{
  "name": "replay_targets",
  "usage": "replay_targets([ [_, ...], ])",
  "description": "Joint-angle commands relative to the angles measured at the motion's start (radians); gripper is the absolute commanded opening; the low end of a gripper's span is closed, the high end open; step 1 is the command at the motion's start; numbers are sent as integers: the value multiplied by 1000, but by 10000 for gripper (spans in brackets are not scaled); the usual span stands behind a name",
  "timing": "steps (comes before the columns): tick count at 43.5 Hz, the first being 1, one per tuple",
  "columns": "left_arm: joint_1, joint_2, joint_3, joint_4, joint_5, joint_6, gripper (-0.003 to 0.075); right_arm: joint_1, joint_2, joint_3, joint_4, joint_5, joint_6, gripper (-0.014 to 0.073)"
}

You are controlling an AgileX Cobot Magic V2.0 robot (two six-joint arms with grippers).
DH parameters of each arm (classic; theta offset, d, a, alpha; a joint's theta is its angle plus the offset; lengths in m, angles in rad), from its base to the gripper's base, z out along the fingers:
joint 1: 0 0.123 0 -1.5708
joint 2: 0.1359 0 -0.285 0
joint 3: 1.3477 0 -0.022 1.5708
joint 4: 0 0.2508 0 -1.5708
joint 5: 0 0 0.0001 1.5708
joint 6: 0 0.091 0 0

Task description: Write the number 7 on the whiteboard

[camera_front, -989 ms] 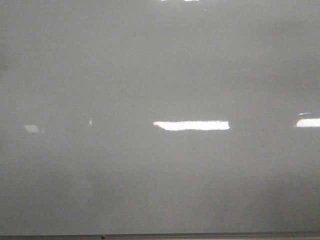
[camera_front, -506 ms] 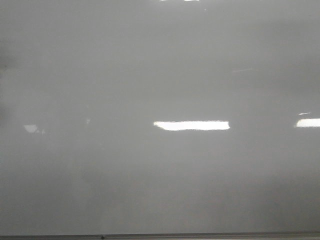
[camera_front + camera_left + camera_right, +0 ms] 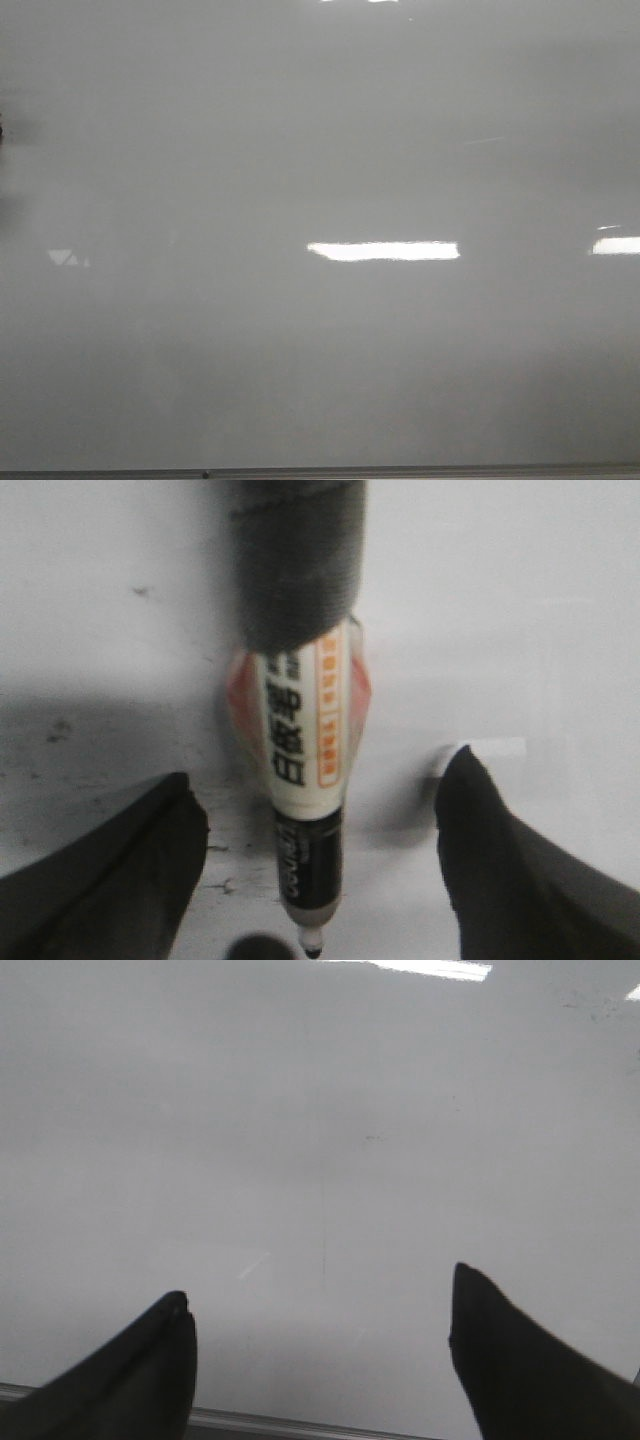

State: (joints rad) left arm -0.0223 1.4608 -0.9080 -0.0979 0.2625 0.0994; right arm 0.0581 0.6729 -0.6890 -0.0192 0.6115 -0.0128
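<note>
Fingers (image 3: 110, 880) of my left gripper (image 3: 315, 865) spread wide; marker (image 3: 305, 780) sits between them, untouched by either; right gripper (image 3: 320, 1360) gapes empty; whiteboard (image 3: 320, 350) shows no 7 yet; tip could skid or smear if I press unevenly.

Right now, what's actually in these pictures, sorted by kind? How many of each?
Whiteboards: 1, the whiteboard, with no number 7 visible on it.
Marker pens: 1, the marker, mounted between the left fingers.
Grippers: 2, the left gripper and the right gripper, both spread apart.
Total: 4
</note>
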Motion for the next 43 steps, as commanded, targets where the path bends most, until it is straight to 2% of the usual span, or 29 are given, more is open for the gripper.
replay_targets([
  [1, -4, -17, -32, -10, -84, -8, 350, 0, 6, -34, -4, -69, -10, 551],
  [10, -4, -17, -32, -10, -119, -8, 186, 0, 6, -34, -4, -69, -10, 551],
  [20, -4, -48, -32, -10, -67, -8, 95, 0, 6, -34, -4, -76, -10, 551],
  [27, -8, -145, -45, -10, 63, -8, 53, 0, 6, -35, -3, -74, -10, 551],
  [39, -48, -270, -151, -11, 422, 62, -4, 0, 6, -52, -3, -20, -10, 551],
  [43, -97, -281, -198, -13, 526, 194, -13, 0, 7, -66, -3, 9, -11, 548],
])
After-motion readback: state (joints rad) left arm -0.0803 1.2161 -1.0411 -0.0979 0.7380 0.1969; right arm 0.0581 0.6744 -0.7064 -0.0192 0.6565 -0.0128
